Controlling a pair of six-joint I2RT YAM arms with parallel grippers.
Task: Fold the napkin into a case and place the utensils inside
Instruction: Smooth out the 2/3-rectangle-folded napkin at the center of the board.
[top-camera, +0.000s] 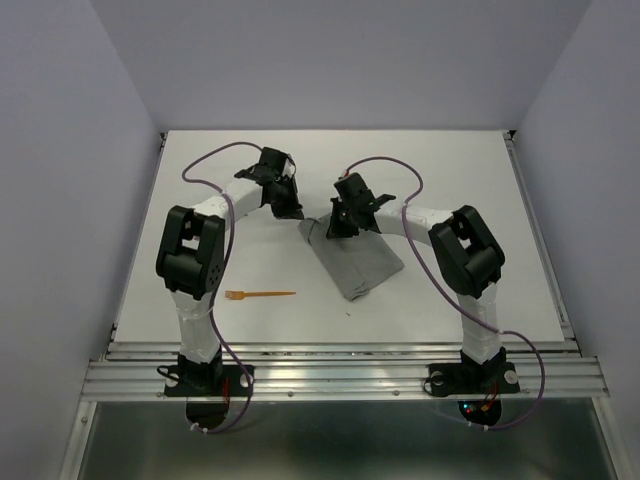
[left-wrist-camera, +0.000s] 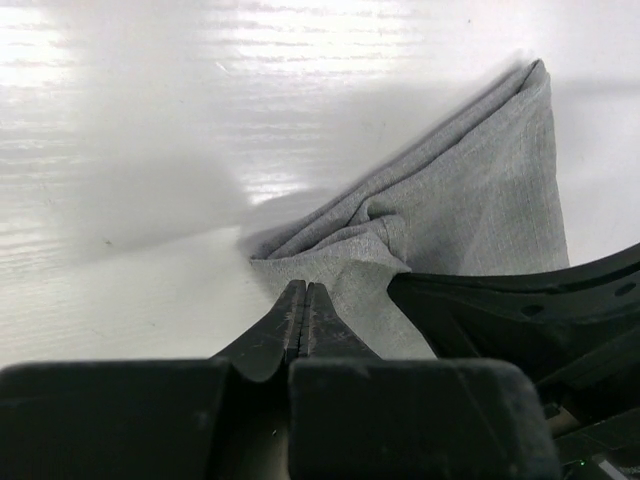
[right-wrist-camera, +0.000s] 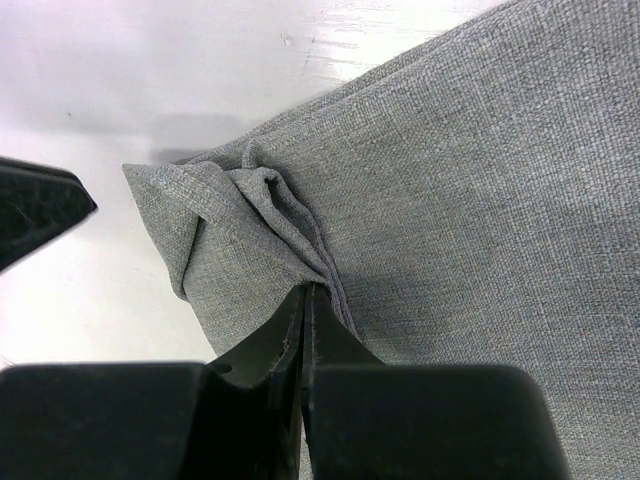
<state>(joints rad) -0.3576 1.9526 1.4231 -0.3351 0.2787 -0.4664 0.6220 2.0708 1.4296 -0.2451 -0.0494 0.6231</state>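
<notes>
The grey napkin (top-camera: 360, 262) lies folded into a slanted oblong at mid-table. My right gripper (top-camera: 335, 230) is shut on a bunched fold at its far left corner; the wrist view shows the cloth (right-wrist-camera: 480, 180) gathered at the fingertips (right-wrist-camera: 306, 292). My left gripper (top-camera: 293, 210) is shut, with its tips (left-wrist-camera: 304, 288) over the edge of that same corner (left-wrist-camera: 330, 265), and no cloth shows between the jaws. One orange fork (top-camera: 258, 294) lies on the table near the left arm, apart from the napkin. A second utensil is not in view.
The white table (top-camera: 460, 170) is walled on three sides. The right gripper's black body (left-wrist-camera: 520, 300) sits close beside my left fingers. A black part of the left gripper (right-wrist-camera: 30, 210) shows at the left edge of the right wrist view.
</notes>
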